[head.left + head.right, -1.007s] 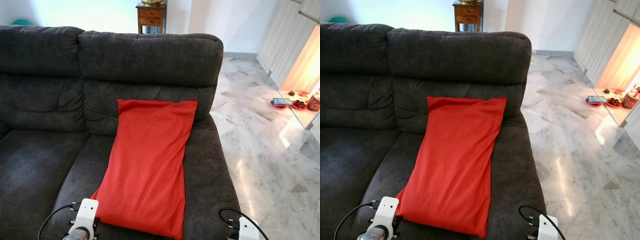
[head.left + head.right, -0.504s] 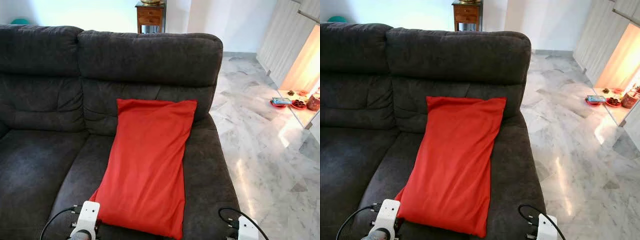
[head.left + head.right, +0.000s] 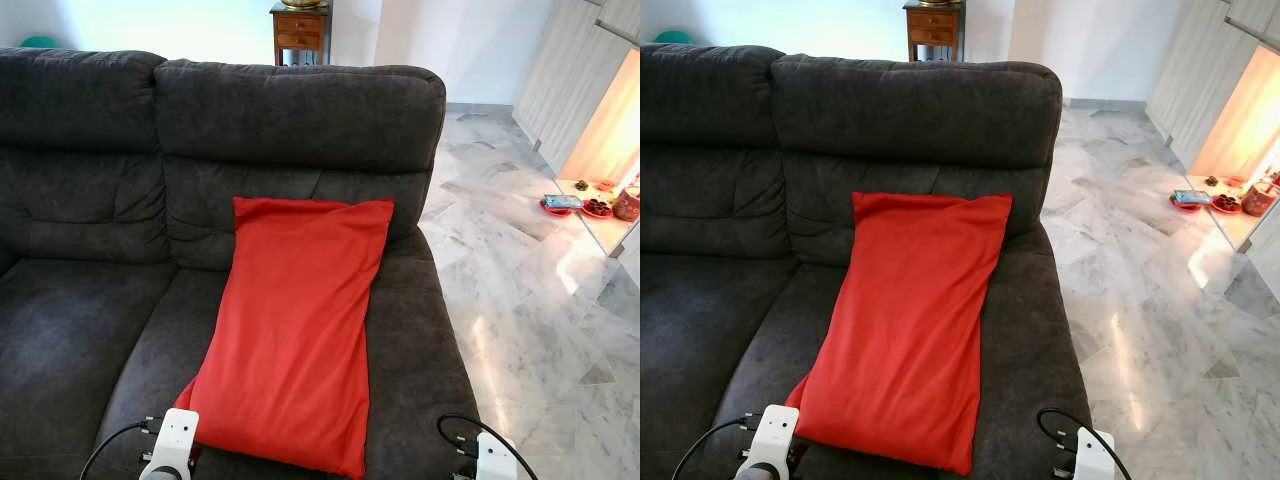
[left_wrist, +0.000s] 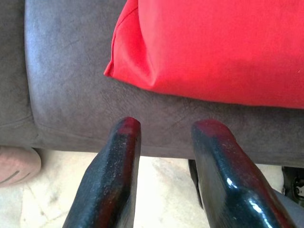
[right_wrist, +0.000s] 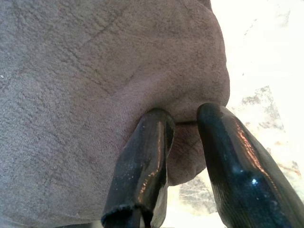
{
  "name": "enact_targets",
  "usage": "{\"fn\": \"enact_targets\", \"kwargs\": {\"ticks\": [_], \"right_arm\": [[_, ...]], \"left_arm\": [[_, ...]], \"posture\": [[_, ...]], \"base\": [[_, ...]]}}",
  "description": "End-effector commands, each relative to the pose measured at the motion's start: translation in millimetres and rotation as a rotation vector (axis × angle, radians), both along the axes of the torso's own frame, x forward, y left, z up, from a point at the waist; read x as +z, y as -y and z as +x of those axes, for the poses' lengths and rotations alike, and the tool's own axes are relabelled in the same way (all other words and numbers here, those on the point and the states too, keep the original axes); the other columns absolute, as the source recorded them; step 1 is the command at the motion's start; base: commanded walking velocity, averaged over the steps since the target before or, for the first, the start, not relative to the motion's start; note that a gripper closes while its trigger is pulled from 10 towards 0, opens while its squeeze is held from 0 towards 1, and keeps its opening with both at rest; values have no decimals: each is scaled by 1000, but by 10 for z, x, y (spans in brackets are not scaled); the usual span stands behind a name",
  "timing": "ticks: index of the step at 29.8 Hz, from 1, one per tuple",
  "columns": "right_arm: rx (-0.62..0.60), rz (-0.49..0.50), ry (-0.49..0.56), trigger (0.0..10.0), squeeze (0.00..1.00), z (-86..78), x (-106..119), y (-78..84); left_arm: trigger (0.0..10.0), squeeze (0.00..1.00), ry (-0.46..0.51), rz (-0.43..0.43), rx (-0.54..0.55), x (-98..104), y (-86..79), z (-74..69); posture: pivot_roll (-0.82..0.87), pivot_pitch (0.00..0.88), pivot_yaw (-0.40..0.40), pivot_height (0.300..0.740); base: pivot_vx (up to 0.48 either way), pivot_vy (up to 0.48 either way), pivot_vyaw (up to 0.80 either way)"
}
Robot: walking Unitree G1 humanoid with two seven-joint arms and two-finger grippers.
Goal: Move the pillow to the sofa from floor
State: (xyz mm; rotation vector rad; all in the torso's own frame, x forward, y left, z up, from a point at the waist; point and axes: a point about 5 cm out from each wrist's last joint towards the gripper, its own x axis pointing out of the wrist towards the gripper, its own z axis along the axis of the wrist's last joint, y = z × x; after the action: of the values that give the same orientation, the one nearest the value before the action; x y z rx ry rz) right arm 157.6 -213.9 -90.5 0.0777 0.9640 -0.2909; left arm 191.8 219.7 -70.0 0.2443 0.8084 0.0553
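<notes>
Both grippers, left gripper [image 4: 164, 128] and right gripper [image 5: 183, 116], hang parted and empty off the sofa [image 3: 300, 110] front, left wrist lower than a second ago (withdrawing), pillow [image 3: 295, 330] resting on seat: task apparently done.

The dark grey sofa [image 3: 90, 300] runs off the left and bottom edges of the head view. At the bottom edge, both arms are cut to white wrist parts. At the right edge, the small dishes [image 3: 598, 208] on a low ledge are too small to identify. The wooden cabinet [image 3: 300, 30] at top centre is partly hidden by the sofa.
</notes>
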Motion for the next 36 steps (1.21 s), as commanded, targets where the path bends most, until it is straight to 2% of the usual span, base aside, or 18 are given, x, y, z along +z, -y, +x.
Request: {"fn": "enact_targets", "kwargs": {"ticks": [1, 7, 15, 26, 36], "right_arm": [[26, 25, 37, 10000, 0, 117, 36, -84], [31, 23, 29, 10000, 0, 101, 27, -88], [33, 26, 25, 10000, 0, 89, 21, -95], [29, 25, 15, 10000, 0, 66, 13, -76], [19, 30, -10, 10000, 0, -22, -21, -52]], "left_arm": [[10000, 0, -26, 15, 25, -25, -58, -61], [10000, 0, -58, 14, 49, -61, -117, -153], [10000, 0, -84, 12, 54, -93, -115, -211], [10000, 0, -100, 12, 52, -111, -98, -235], [10000, 0, -99, 25, 27, -91, -129, -208]], "posture": [[36, 0, -58, 740], [36, 0, -59, 740], [33, 0, -59, 740], [30, 0, -59, 740], [23, 0, -25, 740]], "base": [[-274, 0, 0], [-279, 0, 0], [-280, 0, 0], [-280, 0, 0], [-276, 0, 0]]}}
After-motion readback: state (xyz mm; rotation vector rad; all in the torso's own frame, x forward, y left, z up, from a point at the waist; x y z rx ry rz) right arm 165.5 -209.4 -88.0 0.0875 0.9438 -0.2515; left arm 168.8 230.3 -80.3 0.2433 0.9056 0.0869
